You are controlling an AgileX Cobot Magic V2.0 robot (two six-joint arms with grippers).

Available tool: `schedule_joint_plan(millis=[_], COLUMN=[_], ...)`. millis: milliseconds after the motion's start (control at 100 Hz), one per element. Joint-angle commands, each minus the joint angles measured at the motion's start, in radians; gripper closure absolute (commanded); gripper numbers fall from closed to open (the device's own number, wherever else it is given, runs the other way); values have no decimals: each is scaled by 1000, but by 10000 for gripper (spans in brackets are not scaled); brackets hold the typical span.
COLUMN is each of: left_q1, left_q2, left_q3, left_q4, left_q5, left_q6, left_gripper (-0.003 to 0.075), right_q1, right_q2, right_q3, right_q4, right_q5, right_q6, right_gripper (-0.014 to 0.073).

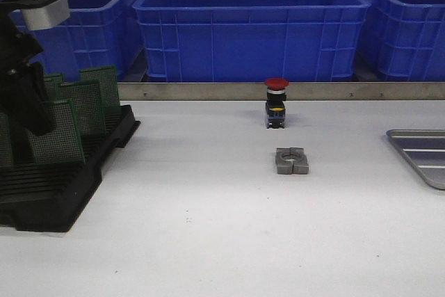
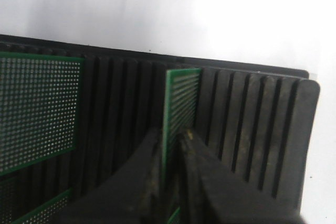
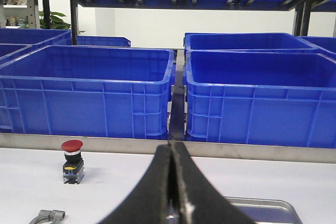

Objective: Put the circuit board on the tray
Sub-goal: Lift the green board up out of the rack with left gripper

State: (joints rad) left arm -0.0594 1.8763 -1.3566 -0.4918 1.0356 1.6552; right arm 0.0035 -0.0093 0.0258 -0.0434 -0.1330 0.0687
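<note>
My left gripper (image 2: 170, 134) is down in the black slotted rack (image 2: 252, 124), its jaws closed on either side of an upright green circuit board (image 2: 184, 93) that still stands in a slot. In the front view the left arm (image 1: 21, 88) hangs over the rack (image 1: 69, 186) at the far left. The silver-grey tray (image 1: 410, 132) lies at the right edge of the table, partly cut off. My right gripper (image 3: 171, 145) is shut and holds nothing. It hovers high above the table and does not show in the front view.
Several more green boards (image 1: 87, 106) stand in the rack. A red push button (image 1: 276, 102) and a grey metal clamp (image 1: 291, 161) sit mid-table. Big blue crates (image 1: 250, 26) line the back behind a metal rail (image 1: 334, 91).
</note>
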Motion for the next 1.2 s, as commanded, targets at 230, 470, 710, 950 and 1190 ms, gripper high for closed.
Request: schedule_joint_plan(millis=[230,470,710,950,1190], left_q1=[2,2,-3,-60,-203], left_q2=[-39,-39,-47,-74,-102], left_q3=[-77,-165,-253,-270,-270], left_q4=[-58,-58,-56,-73,-186], left_q5=[-33,88,242,242,242], left_q6=[-15,-22,-110,-234,-261], left_gripper=[738,738,738,738,738], right_q1=[0,0,0,0,0], right_q2=[-23,-23,-23,-23,-23], right_q3=[-14,-14,-14,-14,-14], right_q4=[-11,-11,-11,-11,-11], right_q5=[-69,-69,-68,-66,-66], right_q6=[-2,-2,-2,-2,-2], right_gripper=[663,663,663,663,663])
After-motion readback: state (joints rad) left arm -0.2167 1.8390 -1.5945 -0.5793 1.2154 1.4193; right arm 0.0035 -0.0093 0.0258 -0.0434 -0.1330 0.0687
